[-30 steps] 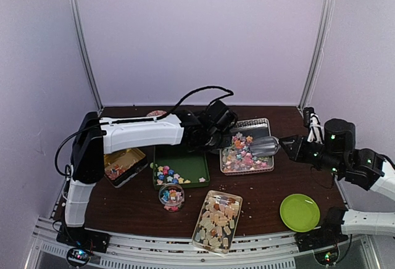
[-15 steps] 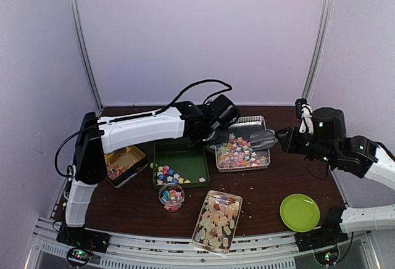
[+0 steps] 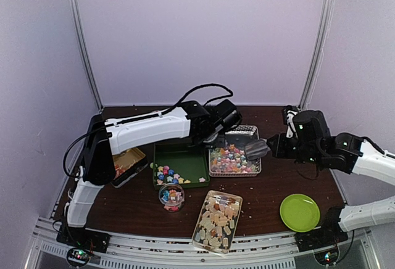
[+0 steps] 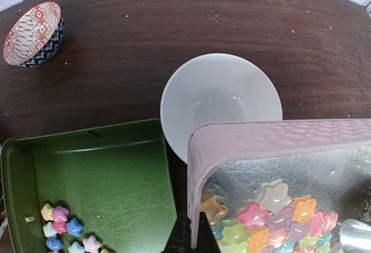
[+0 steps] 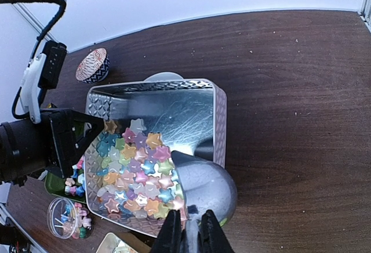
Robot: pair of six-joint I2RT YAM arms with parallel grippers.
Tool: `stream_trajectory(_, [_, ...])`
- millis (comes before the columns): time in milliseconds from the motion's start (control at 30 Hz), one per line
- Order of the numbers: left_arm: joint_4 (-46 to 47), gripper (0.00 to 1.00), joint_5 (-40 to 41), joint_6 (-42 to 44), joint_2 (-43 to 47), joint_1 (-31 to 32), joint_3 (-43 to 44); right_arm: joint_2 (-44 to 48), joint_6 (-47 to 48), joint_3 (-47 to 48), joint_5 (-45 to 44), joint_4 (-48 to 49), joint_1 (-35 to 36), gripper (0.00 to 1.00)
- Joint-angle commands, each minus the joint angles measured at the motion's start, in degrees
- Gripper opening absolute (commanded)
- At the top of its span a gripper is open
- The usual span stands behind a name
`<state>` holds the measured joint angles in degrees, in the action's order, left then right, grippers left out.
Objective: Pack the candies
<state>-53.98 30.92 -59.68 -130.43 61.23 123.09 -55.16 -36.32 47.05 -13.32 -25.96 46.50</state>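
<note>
Pastel star candies (image 3: 231,160) fill the near part of a silver embossed tray (image 3: 247,131). My left gripper (image 3: 210,139) is shut on the tray's left rim (image 4: 200,183), one finger (image 4: 180,238) outside and one inside, next to the candies (image 4: 272,218). My right gripper (image 3: 272,147) is shut on the handle of a metal scoop (image 3: 256,150). The scoop's bowl (image 5: 204,186) rests over the middle of the tray's right side, at the edge of the star pile (image 5: 136,172). Beige-amber chunks (image 3: 217,219) lie in a clear tray at the front.
A green tray (image 3: 185,157) with a few stars (image 3: 166,174) lies just left of the silver tray. Also here are a small round jar of stars (image 3: 171,196), a gold tin (image 3: 125,163), a green plate (image 3: 299,212), a white bowl (image 4: 220,99) and a patterned bowl (image 4: 33,33).
The left gripper has drawn the silver tray leftward, up against the green tray. The right arm has followed to the left with the scoop over the tray.
</note>
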Motion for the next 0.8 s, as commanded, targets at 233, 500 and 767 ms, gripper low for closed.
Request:
stream_trajectory(233, [0.27, 0.0, 1.93, -0.66, 1.05, 0.1, 3.62, -7.64, 2.2, 4.67, -6.35, -5.95, 2.46, 0.0])
stream_trajectory(500, [0.23, 0.0, 2.08, -0.75, 1.45, 0.12, 3.74, -11.6, -1.42, 2.66, 0.29, -2.3, 2.63, 0.0])
stream_trajectory(767, [0.19, 0.0, 1.75, -0.72, 2.75, 0.07, 3.15, -13.46, -7.67, -1.42, 6.48, 5.96, 2.57, 0.0])
